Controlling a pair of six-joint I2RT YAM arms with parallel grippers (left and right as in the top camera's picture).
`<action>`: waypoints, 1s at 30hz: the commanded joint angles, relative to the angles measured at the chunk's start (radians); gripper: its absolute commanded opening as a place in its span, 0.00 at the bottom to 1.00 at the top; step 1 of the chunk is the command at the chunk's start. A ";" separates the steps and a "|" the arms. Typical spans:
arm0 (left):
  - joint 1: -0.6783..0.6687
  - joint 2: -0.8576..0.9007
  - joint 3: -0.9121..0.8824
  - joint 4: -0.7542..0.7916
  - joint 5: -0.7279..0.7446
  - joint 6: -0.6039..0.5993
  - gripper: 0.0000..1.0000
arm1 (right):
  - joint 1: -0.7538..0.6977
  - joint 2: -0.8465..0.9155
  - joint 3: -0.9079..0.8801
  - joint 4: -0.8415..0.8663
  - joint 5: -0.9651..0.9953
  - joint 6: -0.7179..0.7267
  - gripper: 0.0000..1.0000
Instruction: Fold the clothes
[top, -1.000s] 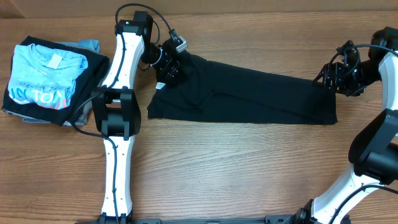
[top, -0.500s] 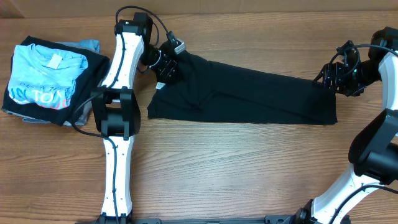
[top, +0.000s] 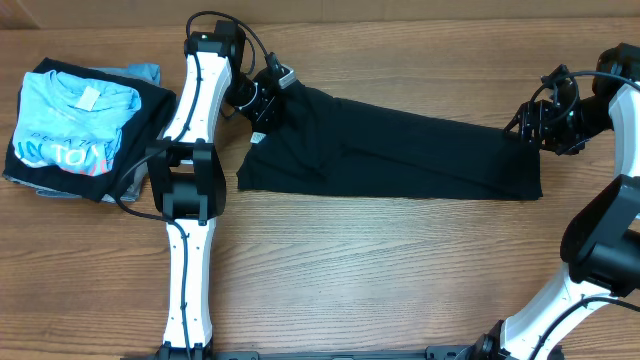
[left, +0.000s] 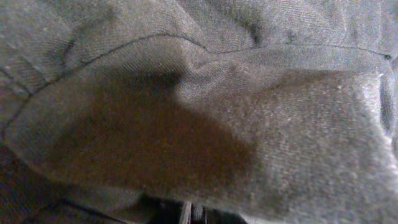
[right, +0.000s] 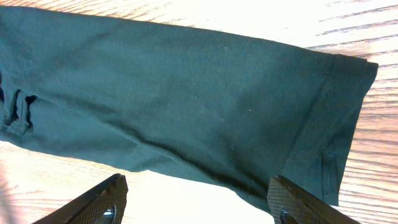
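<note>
The black T-shirt (top: 400, 150) lies on the table as a long folded strip running left to right. My left gripper (top: 262, 104) sits on its upper left end, shut on a bunch of the fabric. In the left wrist view the cloth (left: 205, 106) fills almost the whole frame, and only a sliver of the closed fingers (left: 194, 214) shows at the bottom. My right gripper (top: 526, 128) is at the strip's upper right end. It stands open (right: 199, 205), well above the shirt's right end (right: 311, 124), with nothing held between its fingers.
A stack of folded garments sits at the far left, with a light blue lettered T-shirt (top: 70, 125) on top and a grey garment (top: 146, 72) showing behind it. The left arm's links (top: 190, 170) stand between that stack and the black shirt. Bare wooden table (top: 380, 270) lies in front.
My left gripper's jaws have closed on the shirt's upper left end. The right gripper and the rest of the shirt have not moved.
</note>
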 joint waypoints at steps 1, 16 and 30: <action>0.002 -0.001 0.032 -0.008 0.006 -0.029 0.09 | -0.001 -0.004 0.021 0.001 -0.009 0.001 0.76; 0.002 -0.005 0.237 -0.205 0.025 -0.218 0.04 | -0.001 -0.004 0.021 0.002 -0.009 0.001 0.76; -0.039 -0.013 0.237 -0.306 0.024 -0.550 0.04 | -0.001 -0.004 0.021 0.001 -0.009 0.001 0.76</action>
